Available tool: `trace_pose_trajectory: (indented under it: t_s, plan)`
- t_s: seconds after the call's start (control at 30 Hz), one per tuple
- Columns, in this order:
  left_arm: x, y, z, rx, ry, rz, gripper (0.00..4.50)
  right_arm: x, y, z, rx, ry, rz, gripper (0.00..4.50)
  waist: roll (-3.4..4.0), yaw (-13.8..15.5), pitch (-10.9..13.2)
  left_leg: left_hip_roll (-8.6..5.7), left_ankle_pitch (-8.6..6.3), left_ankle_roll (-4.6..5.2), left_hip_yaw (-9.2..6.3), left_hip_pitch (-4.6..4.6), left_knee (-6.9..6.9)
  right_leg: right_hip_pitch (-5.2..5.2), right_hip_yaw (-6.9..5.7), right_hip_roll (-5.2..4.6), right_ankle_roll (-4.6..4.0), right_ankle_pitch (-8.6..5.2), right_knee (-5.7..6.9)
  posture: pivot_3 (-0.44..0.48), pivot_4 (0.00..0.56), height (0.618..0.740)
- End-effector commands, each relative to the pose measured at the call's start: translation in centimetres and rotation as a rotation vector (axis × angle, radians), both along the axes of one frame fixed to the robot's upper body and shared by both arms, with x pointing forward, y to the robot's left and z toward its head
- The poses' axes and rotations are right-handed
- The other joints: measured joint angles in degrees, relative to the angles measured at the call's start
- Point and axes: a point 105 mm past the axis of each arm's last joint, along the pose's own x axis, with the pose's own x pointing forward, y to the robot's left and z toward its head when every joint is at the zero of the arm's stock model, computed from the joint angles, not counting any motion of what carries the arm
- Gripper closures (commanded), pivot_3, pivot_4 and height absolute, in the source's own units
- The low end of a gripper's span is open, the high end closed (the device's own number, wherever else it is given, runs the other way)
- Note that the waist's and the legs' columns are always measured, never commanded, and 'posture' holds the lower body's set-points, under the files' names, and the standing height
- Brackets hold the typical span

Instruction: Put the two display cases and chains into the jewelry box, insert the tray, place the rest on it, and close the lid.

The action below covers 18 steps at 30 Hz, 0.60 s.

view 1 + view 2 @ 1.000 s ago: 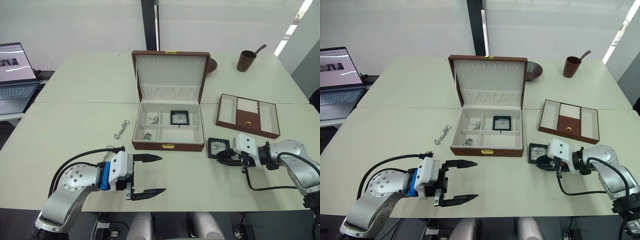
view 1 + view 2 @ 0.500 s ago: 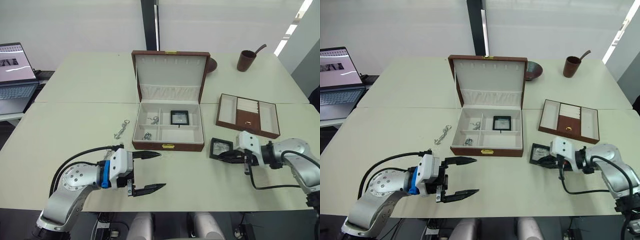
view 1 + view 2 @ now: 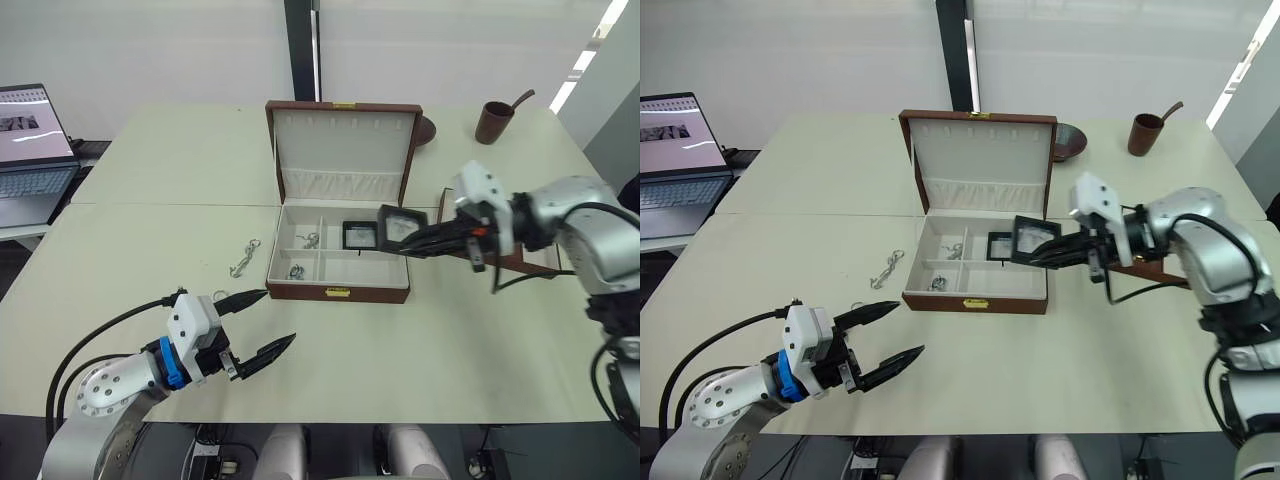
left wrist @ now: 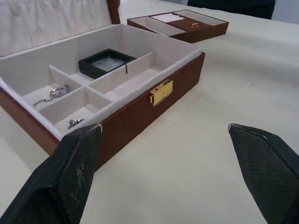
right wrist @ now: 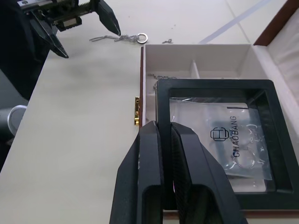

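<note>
The jewelry box (image 3: 335, 292) stands open at the table's middle, its lid (image 3: 342, 150) upright. One display case (image 3: 359, 234) lies in a rear compartment, and short chains (image 3: 307, 239) rest in the left compartments. My right gripper (image 3: 408, 247) is shut on the edge of the second display case (image 3: 398, 228), holding it in the air over the box's right side. Another chain (image 3: 243, 258) lies on the table left of the box. My left gripper (image 3: 275, 318) hangs open near the front edge, empty. The tray (image 4: 180, 25) sits right of the box, partly behind my right arm.
A laptop (image 3: 30, 140) stands on the far left. A brown cup with a spoon (image 3: 492, 120) is at the back right, and a dark bowl (image 3: 425, 128) peeks from behind the lid. Bare tabletop stretches in front of the box.
My right gripper has lifted the display case off the table and carried it left, over the box. The left gripper has drawn back and to the left, still open.
</note>
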Motion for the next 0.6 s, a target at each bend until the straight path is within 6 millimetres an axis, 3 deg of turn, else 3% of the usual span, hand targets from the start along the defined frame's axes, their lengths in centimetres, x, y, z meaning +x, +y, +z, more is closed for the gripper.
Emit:
trace_pose_trajectory:
  t_s: [0.03, 0.27, 0.6]
  plan:
    - [-0.5, -0.1, 1.1, -0.021, -0.047, 0.023, 0.0, 0.7, 1.2, 1.1, -0.022, -0.019, 0.014, 4.5, 0.0, 0.21, 0.0, 0.01, 0.0, 0.0, -0.02, -0.05, 0.01, -0.03, -0.06, 0.0, 0.0, 0.0, -0.01, 0.0, 0.15, 0.74]
    - [-0.9, -0.3, 0.8, -0.037, -0.051, 0.069, 0.0, 1.8, 3.2, -0.8, -0.106, 0.145, 0.0, 4.5, 0.0, 0.05, 0.0, -0.01, 0.0, 0.0, -0.09, -0.04, 0.01, -0.04, -0.08, -0.02, -0.02, 0.01, 0.01, 0.0, 0.15, 0.74]
    - [-0.7, -0.8, 0.6, -0.046, -0.052, 0.077, 0.0, 2.2, 3.7, -2.4, -0.137, 0.234, -0.003, 4.5, 0.0, -0.12, 0.0, -0.07, 0.0, 0.0, -0.09, -0.03, -0.01, -0.06, -0.05, 0.04, -0.03, 0.02, 0.01, 0.0, 0.15, 0.74]
